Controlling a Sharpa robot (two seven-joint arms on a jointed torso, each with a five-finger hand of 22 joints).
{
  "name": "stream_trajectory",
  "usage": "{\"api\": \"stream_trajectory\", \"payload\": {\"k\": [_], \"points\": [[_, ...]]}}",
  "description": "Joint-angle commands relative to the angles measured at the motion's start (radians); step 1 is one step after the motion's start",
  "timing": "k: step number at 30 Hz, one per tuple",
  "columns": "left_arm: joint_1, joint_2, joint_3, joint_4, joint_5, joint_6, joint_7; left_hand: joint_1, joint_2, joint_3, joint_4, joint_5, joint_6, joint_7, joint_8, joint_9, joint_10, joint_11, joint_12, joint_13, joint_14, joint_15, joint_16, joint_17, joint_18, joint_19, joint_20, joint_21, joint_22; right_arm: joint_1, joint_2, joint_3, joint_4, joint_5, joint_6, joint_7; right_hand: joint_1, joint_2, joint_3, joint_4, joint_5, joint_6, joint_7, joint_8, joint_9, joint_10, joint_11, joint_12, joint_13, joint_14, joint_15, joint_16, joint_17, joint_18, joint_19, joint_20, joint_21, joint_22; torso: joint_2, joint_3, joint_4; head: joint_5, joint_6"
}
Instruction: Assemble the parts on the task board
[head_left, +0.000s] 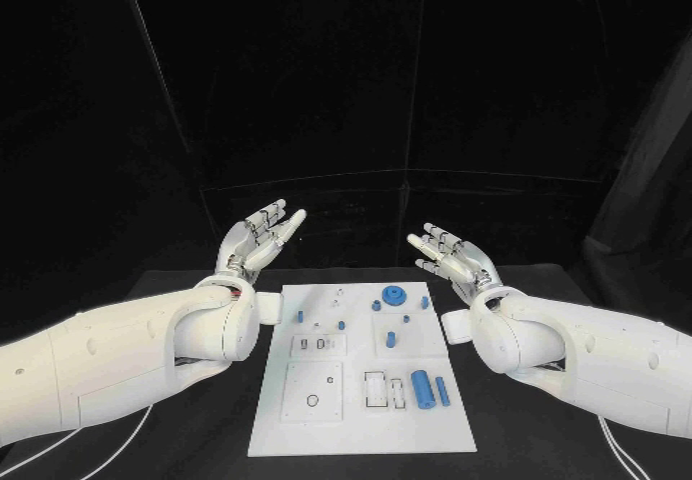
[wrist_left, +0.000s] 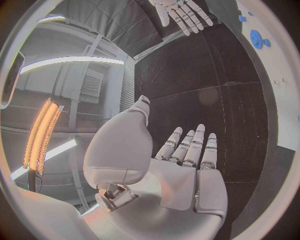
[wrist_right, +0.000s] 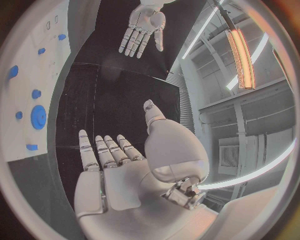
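No text, label, brand, number or sign could be read anywhere in these views. The white task board (head_left: 361, 420) carried only small dark outlines and blue parts (head_left: 423, 387), none of them forming letters or digits, and the robot's white arms bore no legible markings.

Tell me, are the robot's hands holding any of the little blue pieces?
No. The left hand and right hand are both open and raised beyond the task board, holding nothing. The blue parts lie on the board.
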Motion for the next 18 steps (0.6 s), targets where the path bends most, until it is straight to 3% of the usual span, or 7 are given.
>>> {"api": "stream_trajectory", "payload": {"k": [1, 6, 7, 9, 11, 14, 18], "points": [[0.002, 0.000, 0.000, 0.000, 0.031, 0.048, 0.064, 0.046, -0.004, 0.004, 0.015, 0.008, 0.021, 0.077, 0.008, 0.003, 0.015, 0.008, 0.007, 0.003, 0.019, 0.008, 0.008, 0.003, 0.018, 0.004, 0.017, 0.007, 0.002, 0.009, -0.001, -0.004, -0.008, -0.091, 0.160, -0.055, 0.050, 0.003, -0.007, -0.002, 0.013, 0.016, 0.083, 0.007, 0.003, 0.017, 0.011, 0.006, 0.002, 0.016, 0.010, 0.006, 0.002, 0.011, 0.022, 0.009, 0.006, 0.003, 0.000, 0.0001, 0.0000, 0.000, 0.000], [0.002, 0.000, 0.000, 0.000, 0.031, 0.048, 0.064, 0.048, -0.002, 0.005, 0.015, 0.008, 0.025, 0.082, 0.009, 0.003, 0.020, 0.013, 0.008, 0.003, 0.025, 0.011, 0.009, 0.004, 0.018, 0.007, 0.018, 0.008, 0.003, 0.014, -0.001, -0.007, -0.013, -0.105, 0.187, -0.065, 0.104, 0.008, 0.004, -0.041, 0.009, 0.067, 0.118, 0.015, 0.009, 0.077, 0.043, 0.014, 0.008, 0.063, 0.036, 0.011, 0.006, 0.004, 0.034, 0.011, 0.015, 0.007, 0.000, 0.0001, 0.0000, 0.000, 0.000], [0.002, -0.012, 0.000, -0.012, 0.048, 0.058, 0.061, 0.049, 0.000, 0.007, 0.014, 0.008, 0.028, 0.085, 0.009, 0.004, 0.024, 0.016, 0.009, 0.004, 0.033, 0.014, 0.011, 0.006, 0.017, 0.011, 0.019, 0.009, 0.004, 0.014, -0.020, -0.007, -0.022, -0.129, 0.178, -0.042, 0.132, 0.011, 0.013, -0.061, 0.007, 0.106, 0.132, 0.022, 0.014, 0.128, 0.060, 0.023, 0.013, 0.111, 0.051, 0.019, 0.011, 0.008, 0.063, 0.011, 0.024, 0.012, 0.000, -0.0004, -0.0003, -0.005, -0.010], [0.002, -0.016, 0.000, -0.013, 0.050, 0.069, 0.059, 0.057, 0.009, 0.011, 0.011, 0.008, 0.055, 0.101, 0.014, 0.006, 0.059, 0.032, 0.013, 0.007, 0.106, 0.026, 0.026, 0.015, 0.007, 0.053, 0.019, 0.022, 0.012, 0.014, -0.024, -0.006, -0.032, -0.162, 0.168, -0.027, 0.180, 0.015, 0.029, -0.099, 0.007, 0.211, 0.145, 0.043, 0.025, 0.278, 0.078, 0.052, 0.027, 0.272, 0.069, 0.051, 0.026, 0.038, 0.206, 0.005, 0.073, 0.039, 0.000, -0.0014, -0.0003, -0.006, -0.008], [0.002, -0.021, 0.000, -0.014, 0.050, 0.081, 0.055, 0.071, 0.020, 0.016, 0.005, 0.008, 0.100, 0.120, 0.021, 0.011, 0.128, 0.057, 0.024, 0.013, 0.248, 0.045, 0.064, 0.034, -0.010, 0.146, 0.020, 0.050, 0.028, 0.014, -0.028, -0.006, -0.040, -0.192, 0.157, -0.015, 0.223, 0.014, 0.045, -0.135, 0.005, 0.375, 0.139, 0.081, 0.044, 0.496, 0.066, 0.105, 0.046, 0.493, 0.050, 0.105, 0.046, 0.071, 0.330, 0.004, 0.129, 0.064, 0.001, -0.0020, 0.0005, -0.007, -0.009], [0.002, -0.032, 0.000, -0.011, 0.047, 0.110, 0.048, 0.095, 0.041, 0.015, -0.019, 0.006, 0.258, 0.127, 0.050, 0.024, 0.424, 0.051, 0.081, 0.037, 0.398, 0.025, 0.122, 0.051, 0.006, 0.444, 0.018, 0.151, 0.077, 0.015, -0.035, -0.006, -0.056, -0.250, 0.144, -0.002, 0.263, 0.015, 0.065, -0.179, 0.000, 0.613, 0.108, 0.131, 0.062, 0.666, 0.030, 0.142, 0.046, 0.680, 0.008, 0.144, 0.047, 0.115, 0.425, 0.004, 0.185, 0.082, 0.004, -0.0047, 0.0002, -0.009, -0.009], [0.002, -0.048, 0.000, -0.003, 0.011, 0.144, 0.038, 0.127, 0.058, 0.007, -0.068, 0.006, 0.491, 0.096, 0.097, 0.043, 0.599, 0.012, 0.126, 0.042, 0.552, -0.025, 0.174, 0.068, 0.036, 0.619, -0.003, 0.226, 0.101, 0.024, -0.038, -0.005, -0.073, -0.321, 0.146, -0.002, 0.270, 0.012, 0.076, -0.207, -0.004, 0.674, 0.092, 0.126, 0.053, 0.736, 0.010, 0.138, 0.038, 0.761, -0.014, 0.145, 0.041, 0.123, 0.477, -0.009, 0.214, 0.088, 0.015, -0.0051, 0.0025, -0.013, -0.005]]}}
